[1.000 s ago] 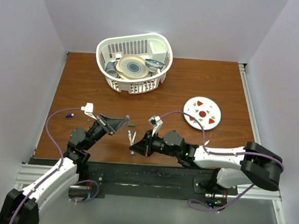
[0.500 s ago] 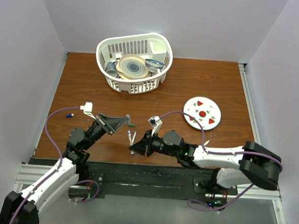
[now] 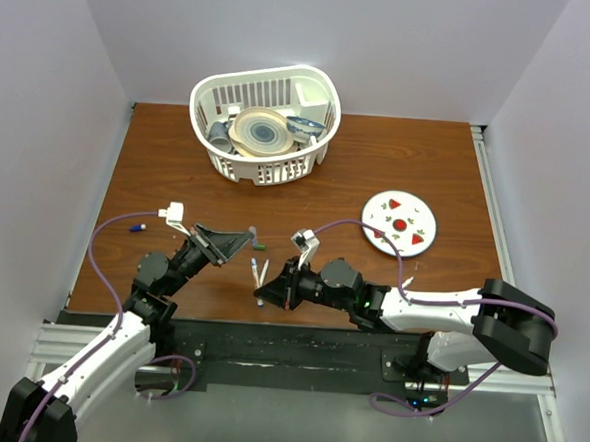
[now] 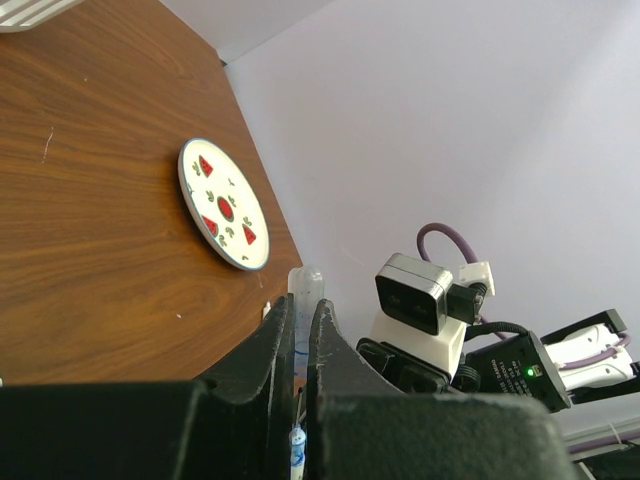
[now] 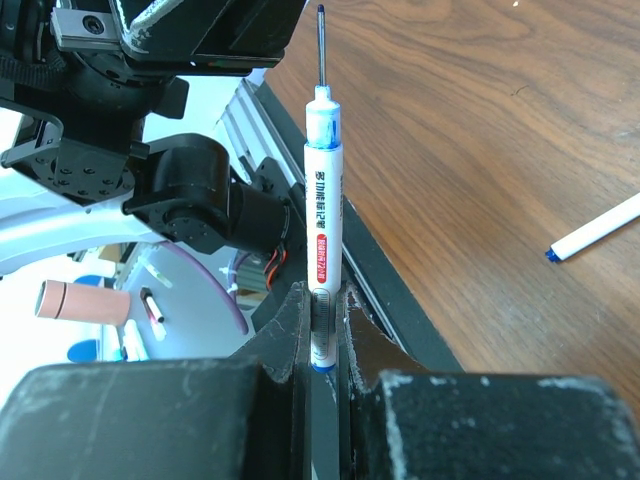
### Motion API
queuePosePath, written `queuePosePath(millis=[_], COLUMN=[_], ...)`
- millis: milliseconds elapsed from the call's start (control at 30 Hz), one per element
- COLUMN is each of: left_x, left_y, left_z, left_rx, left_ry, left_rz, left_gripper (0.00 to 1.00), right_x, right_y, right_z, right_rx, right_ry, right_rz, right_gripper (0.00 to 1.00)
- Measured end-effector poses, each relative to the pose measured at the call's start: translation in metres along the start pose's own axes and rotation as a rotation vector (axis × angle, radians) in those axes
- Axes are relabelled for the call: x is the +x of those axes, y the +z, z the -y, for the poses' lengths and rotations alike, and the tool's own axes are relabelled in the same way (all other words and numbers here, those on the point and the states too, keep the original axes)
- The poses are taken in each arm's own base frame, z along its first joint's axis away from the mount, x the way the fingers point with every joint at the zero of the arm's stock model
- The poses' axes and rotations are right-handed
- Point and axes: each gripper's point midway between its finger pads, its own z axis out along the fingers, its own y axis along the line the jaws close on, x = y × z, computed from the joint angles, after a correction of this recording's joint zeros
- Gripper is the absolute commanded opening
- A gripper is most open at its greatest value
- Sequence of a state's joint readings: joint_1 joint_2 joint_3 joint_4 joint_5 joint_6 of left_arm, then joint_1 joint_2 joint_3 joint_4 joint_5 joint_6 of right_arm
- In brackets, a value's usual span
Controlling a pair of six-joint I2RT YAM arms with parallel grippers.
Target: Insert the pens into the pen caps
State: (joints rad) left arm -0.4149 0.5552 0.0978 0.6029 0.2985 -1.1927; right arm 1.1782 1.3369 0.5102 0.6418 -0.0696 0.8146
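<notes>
R gripper (image 5: pixel 322 300): clamping shut on pen (image 5: pixel 322 200), tip out; L gripper (image 4: pixel 301 305): pinching shut on cap (image 4: pixel 306 280).
Seeing no capping done yet; holding 1st pair apart, leaving 2nd pen (image 3: pixel 257 271) lying on table (image 3: pixel 428 169).

Table (image 3: pixel 399 157): brown wood-grain top, rectangular, grain running 9 to 3 o'clock, faint sheen
Back wall (image 3: pixel 317 32), 12 o'clock: plain pale lilac-white, brightest of the three
Left wall (image 3: pixel 28 165), 9 o'clock: same finish, slightly shaded
Right wall (image 3: pixel 570 148), 3 o'clock: same finish
Metal rail (image 3: pixel 487 193): silver, along the table's 3 o'clock edge
Black strip (image 3: pixel 297 346): along the 6 o'clock edge
Grey floor (image 3: pixel 282 426): matte, beyond it
Light: soft, even, shadows faint
</notes>
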Motion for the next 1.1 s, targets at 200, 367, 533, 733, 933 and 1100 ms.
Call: queuePosePath(millis=[200,367,533,733,933,1100], left_x=[-0.0001,-0.0003,-0.0007,-0.0010,-0.0010,-0.0011], left_y=[0.0000,-0.0002,-0.0004,-0.0006,-0.0006,-0.0006], left_z=[0.0001,0.0005,0.0015,0.0024,0.0024,0.0027], left_rx=[0.000,0.002,0.005,0.009,0.009,0.010], left_ry=[0.000,0.001,0.003,0.006,0.007,0.007], left_rz=[0.000,0.001,0.003,0.004,0.004,0.005], left_gripper=[0.00,0.00,0.00,0.00,0.00,0.00], right_x=[0.0001,0.0000,0.0003,-0.0035,-0.0029,-0.0029], right_y=[-0.0001,-0.0004,-0.0009,-0.0034,-0.0040,-0.0039], right_z=[0.0003,0.0009,0.0039,0.0020,0.0026,0.0034], right_rx=[0.002,0.007,0.023,0.024,0.028,0.033], right_ry=[0.000,0.000,-0.001,-0.002,-0.003,-0.003], right_rz=[0.000,0.002,0.002,0.013,0.009,0.009], right_gripper=[0.00,0.00,0.00,0.00,0.00,0.00])
